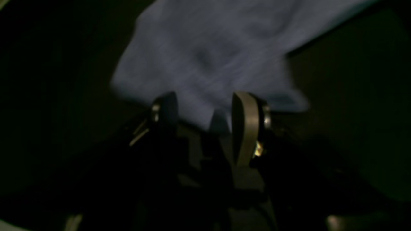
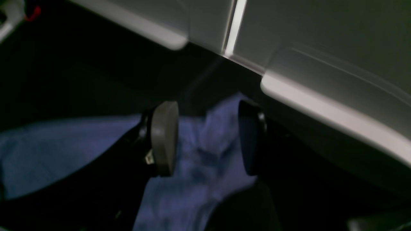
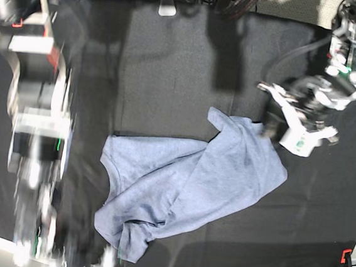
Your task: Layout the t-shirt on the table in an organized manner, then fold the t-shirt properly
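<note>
T-shirt [image 3: 192, 185] crumpled mid-tabletop [image 3: 164, 75], one layer thrown diagonally over another, a sleeve bunched at the near-left corner, a sleeve or corner poking out at the far right. Not yet laid flat, so spreading comes first, by judgement.

Left gripper [image 1: 205, 109] at the shirt's far-right edge; fingers [image 1: 245, 126] apart, cloth between them in the wrist view, not pinched. Right gripper [image 2: 207, 138] high above the table, beyond the shirt's near-left edge, its arm badly blurred in the base view; fingers [image 2: 163, 138] about half open with blue cloth showing in the gap, nothing clamped. Neither pad touches the fabric.

To do the step well:
- Close on a single layer at a true edge, hem or shoulder seam rather than a bunched fold.
- Take opposite ends, then draw apart evenly, low over the tabletop, so the overlapping layer slides off instead of dragging the whole heap.
- Keep tension light; knit cotton likely stretches and springs back into wrinkles.
- Watch the near-left bunch: likely to stay tucked under unless lifted clear first.
- Avoid catching the black tabletop cloth with the shirt.
</note>
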Controlling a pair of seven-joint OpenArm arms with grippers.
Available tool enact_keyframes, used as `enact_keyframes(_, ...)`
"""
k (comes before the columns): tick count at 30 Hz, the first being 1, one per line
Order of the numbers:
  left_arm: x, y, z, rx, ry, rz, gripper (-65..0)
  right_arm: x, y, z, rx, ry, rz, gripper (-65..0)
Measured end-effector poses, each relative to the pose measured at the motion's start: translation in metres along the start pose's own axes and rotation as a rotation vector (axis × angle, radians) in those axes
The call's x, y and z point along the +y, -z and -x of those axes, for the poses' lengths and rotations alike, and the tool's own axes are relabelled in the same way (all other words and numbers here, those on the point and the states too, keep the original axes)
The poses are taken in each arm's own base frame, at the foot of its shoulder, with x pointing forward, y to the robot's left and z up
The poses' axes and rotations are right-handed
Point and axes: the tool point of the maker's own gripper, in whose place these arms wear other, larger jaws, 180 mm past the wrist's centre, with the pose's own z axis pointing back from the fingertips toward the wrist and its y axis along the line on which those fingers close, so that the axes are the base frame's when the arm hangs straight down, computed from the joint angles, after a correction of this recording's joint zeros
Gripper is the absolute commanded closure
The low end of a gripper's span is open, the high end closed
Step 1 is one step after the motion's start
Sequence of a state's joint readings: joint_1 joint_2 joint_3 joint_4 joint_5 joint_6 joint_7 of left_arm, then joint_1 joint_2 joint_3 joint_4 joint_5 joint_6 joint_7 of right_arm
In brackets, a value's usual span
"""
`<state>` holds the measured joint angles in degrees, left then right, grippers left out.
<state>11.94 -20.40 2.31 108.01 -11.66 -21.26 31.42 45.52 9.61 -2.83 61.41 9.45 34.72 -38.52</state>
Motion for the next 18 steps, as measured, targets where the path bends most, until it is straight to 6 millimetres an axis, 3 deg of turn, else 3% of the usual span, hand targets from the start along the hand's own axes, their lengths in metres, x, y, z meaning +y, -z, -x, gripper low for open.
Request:
enact_keyframes(3, -0.027, 0.006, 0.005, 0.019, 0.024, 0.070, -25.4, 0.014, -0.016, 0.031, 0.008, -0.031, 0.012, -27.8)
enact_keyframes(8, -0.018, 0.014, 0.009, 0.043, -0.004, -0.063, -25.4, 0.016, -0.058, 0.057, -0.061, 0.010, 0.068, -27.8)
enact_keyframes(14, -0.046, 0.026, -0.009, -0.018, -0.115, -0.030, -25.4, 0.014, -0.101, 0.116, -0.050, 0.164, 0.120, -27.8)
enact_keyframes(18, -0.053, 0.031, -0.013, -0.028, -0.134, -0.031, -25.4, 0.016, -0.129, 0.135, -0.066, 0.211, 0.145, -27.8)
